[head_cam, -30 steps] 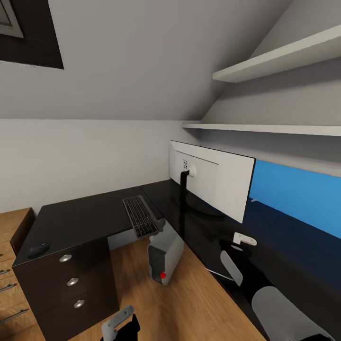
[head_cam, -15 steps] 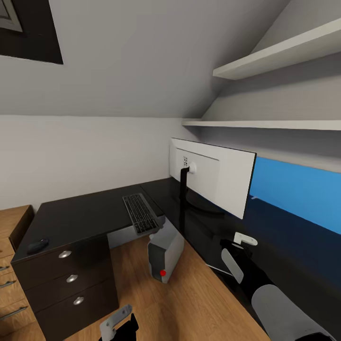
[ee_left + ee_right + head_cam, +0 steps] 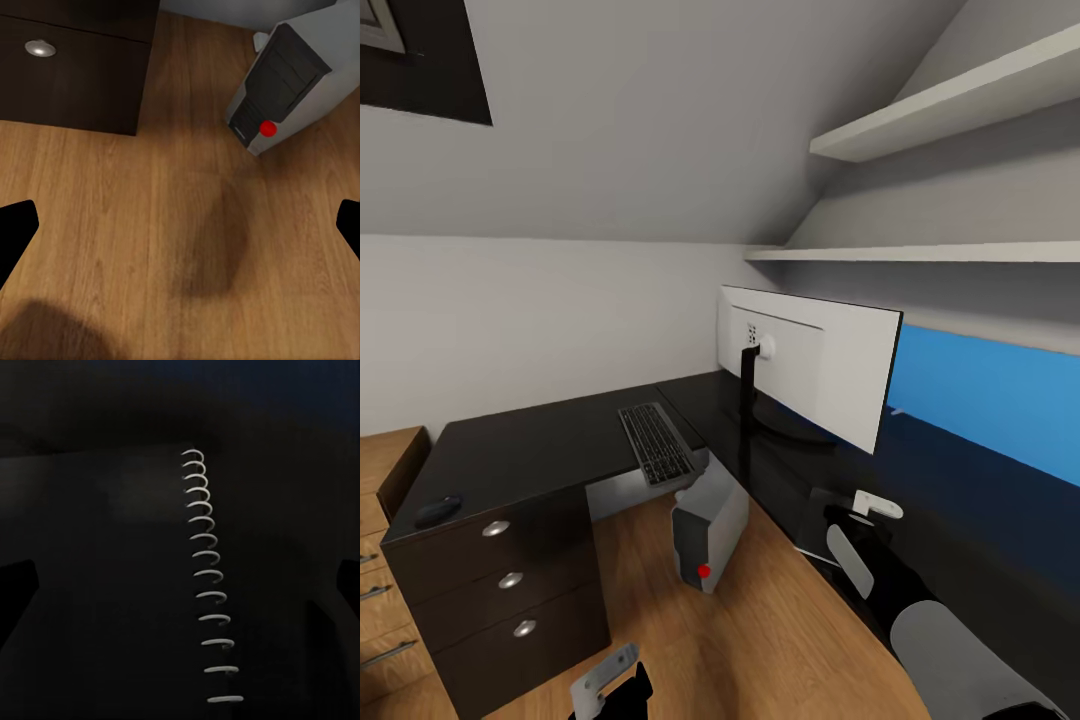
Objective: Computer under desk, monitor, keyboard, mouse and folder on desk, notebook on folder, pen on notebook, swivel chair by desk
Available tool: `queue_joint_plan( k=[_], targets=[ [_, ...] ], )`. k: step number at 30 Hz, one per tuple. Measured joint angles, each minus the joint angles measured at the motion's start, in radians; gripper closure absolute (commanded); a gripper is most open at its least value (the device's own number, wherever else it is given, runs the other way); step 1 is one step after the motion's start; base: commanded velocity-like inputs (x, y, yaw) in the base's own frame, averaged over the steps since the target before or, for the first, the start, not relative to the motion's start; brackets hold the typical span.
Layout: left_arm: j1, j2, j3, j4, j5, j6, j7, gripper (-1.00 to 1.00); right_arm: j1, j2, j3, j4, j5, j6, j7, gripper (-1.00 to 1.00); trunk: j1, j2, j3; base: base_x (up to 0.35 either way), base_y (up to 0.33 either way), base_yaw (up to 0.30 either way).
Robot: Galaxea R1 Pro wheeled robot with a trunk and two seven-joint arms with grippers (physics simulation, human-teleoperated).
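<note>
The monitor point(image 3: 815, 365) stands on the black desk point(image 3: 530, 455) with its white back towards me. The keyboard point(image 3: 656, 442) lies left of it, and the mouse point(image 3: 438, 510) sits at the desk's near left corner. Below the desk's edge the computer point(image 3: 708, 535) point(image 3: 289, 82) stands on the floor. My right gripper point(image 3: 840, 510) point(image 3: 180, 585) hangs open over the dark desk top, above the spiral binding of a notebook point(image 3: 206, 577). My left gripper point(image 3: 605, 690) point(image 3: 180, 225) is open and empty low above the wood floor. The folder, pen and swivel chair are out of view.
A black drawer unit point(image 3: 510, 590) point(image 3: 75, 67) with round silver knobs closes the desk's left end, with light-wood shelving point(image 3: 380, 560) beside it. Two white shelves point(image 3: 940, 255) hang over the desk's right wing. A bright blue band point(image 3: 990, 400) runs along the wall behind the monitor.
The whole view has shifted a little, so the desk and monitor sit higher in the picture. My right arm has stayed in the same place in the picture. Nothing on the desk has moved.
</note>
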State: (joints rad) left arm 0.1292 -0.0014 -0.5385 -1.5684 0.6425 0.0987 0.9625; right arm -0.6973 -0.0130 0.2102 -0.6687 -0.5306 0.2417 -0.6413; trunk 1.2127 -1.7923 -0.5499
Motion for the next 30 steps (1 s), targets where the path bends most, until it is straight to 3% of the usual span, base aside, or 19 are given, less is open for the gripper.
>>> queue_joint_plan(
  k=[22,30],
  targets=[
    [0.000,0.000,-0.003,0.001,0.001,0.002,-0.004,-1.00,0.000,0.001,0.002,0.000,0.000,0.002,0.001,-1.00,0.000,0.000,0.000,0.000,0.000,0.000],
    [0.000,0.000,-0.003,0.001,0.001,0.002,-0.003,-1.00,-0.001,0.002,0.003,-0.005,0.013,0.003,0.001,-1.00,0.011,-0.021,-0.009,0.000,0.000,0.000]
  ],
)
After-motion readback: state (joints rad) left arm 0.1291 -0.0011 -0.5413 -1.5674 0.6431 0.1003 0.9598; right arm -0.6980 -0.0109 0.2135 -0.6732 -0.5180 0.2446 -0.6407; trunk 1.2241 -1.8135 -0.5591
